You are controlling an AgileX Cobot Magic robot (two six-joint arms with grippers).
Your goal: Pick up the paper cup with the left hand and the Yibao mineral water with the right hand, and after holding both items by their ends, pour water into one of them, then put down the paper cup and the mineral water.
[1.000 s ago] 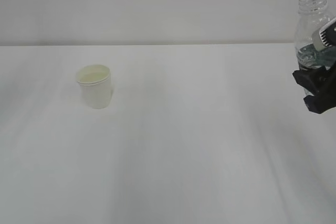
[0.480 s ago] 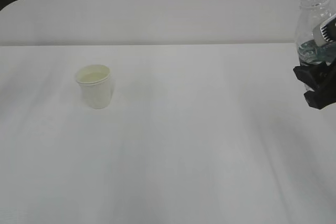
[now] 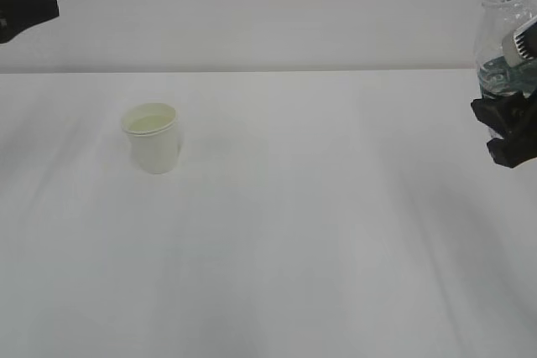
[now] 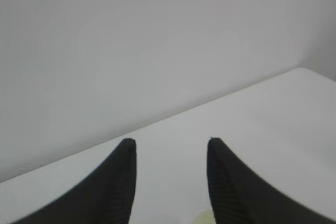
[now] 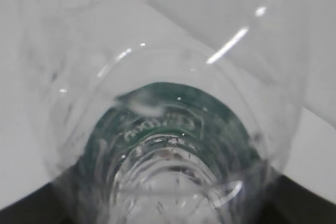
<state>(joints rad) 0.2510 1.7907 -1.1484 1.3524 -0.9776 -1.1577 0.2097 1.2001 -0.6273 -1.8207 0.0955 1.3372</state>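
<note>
The paper cup (image 3: 152,140) stands upright on the white table (image 3: 319,232), left of centre, with a pale yellowish inside. A sliver of its rim (image 4: 201,217) shows at the bottom of the left wrist view. My left gripper (image 4: 169,146) is open and empty; its black tip (image 3: 27,12) shows at the exterior view's top left, high above and left of the cup. My right gripper (image 3: 510,135) is shut on the lower body of the Yibao mineral water (image 3: 506,35), held upright and uncapped at the right edge. The bottle (image 5: 168,124) fills the right wrist view.
A plain white wall (image 3: 268,6) runs behind the table's back edge. Nothing else stands on the table.
My left gripper has come into the exterior view at the top left, moving down. The bottle and right gripper have barely moved. The cup has not moved.
</note>
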